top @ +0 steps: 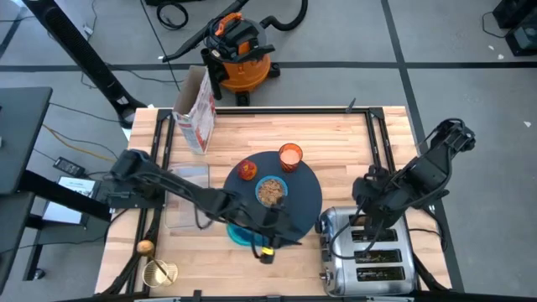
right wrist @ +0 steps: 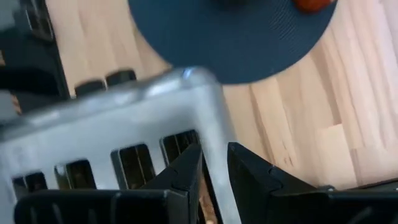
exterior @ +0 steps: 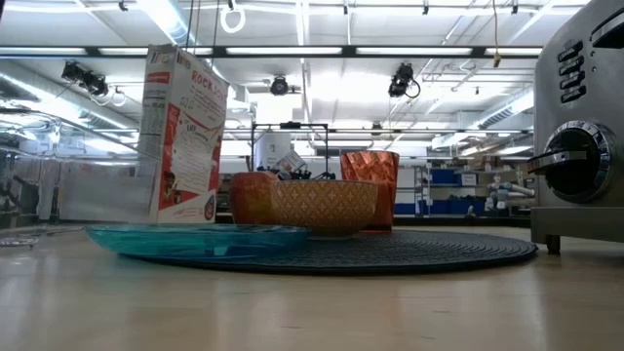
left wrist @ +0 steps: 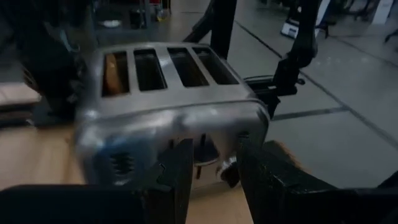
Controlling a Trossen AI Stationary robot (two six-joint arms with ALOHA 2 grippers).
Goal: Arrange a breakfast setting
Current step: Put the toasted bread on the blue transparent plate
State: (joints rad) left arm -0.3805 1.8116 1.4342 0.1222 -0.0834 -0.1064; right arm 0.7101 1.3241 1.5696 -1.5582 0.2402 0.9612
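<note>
High view, bowl w/ cereal on mat, both grippers' open/closed state unclear

Overhead looks straight down, low camera skims the tabletop, and both close wrist cameras share the toaster.

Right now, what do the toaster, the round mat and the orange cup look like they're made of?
The toaster looks like brushed metal: silver and shiny, with highlights on its shell in the left wrist view. The round mat seems woven or ribbed fabric or vinyl, matte dark blue, with fine concentric ridges. The orange cup is probably textured glass or clear plastic, since light shows through its patterned wall.
</note>
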